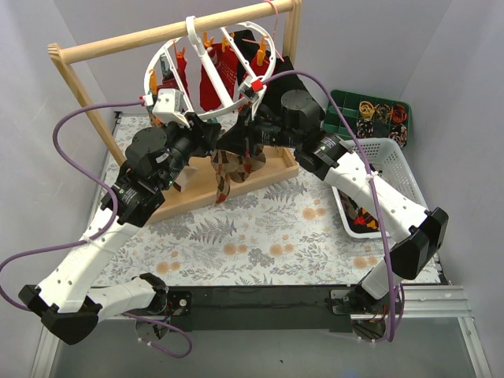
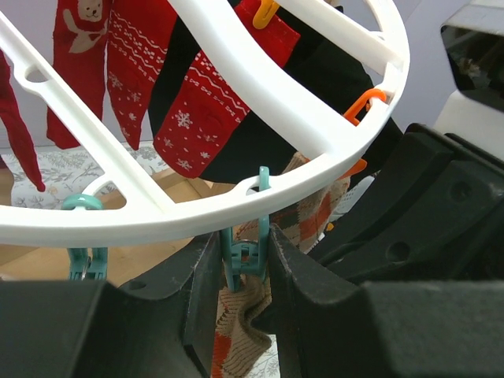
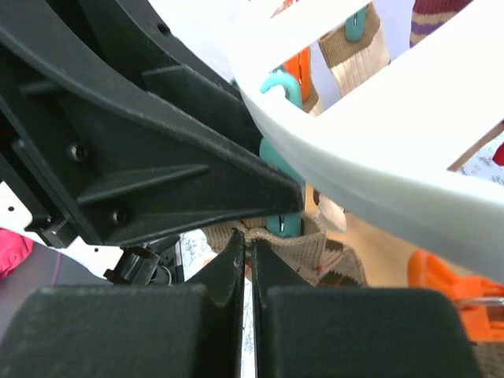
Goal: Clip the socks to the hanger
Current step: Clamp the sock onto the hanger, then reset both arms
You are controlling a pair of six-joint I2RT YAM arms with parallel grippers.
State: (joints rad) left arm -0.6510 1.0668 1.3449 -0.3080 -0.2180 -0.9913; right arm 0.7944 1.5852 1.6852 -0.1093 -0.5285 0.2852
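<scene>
The white round hanger hangs from the wooden rail, with red Christmas socks clipped to it. In the left wrist view my left gripper is shut on a teal clip under the hanger's ring. The cuff of a brown/orange argyle sock sits right at that clip. My right gripper is shut on the argyle sock's cuff and holds it up against the teal clip, just below the ring. From above the argyle sock hangs between both grippers.
The wooden rail frame stands at the back on its base board. A white basket holding more socks is at the right, with a green tray behind it. A black garment and a pink wire hanger hang at the rail's right end.
</scene>
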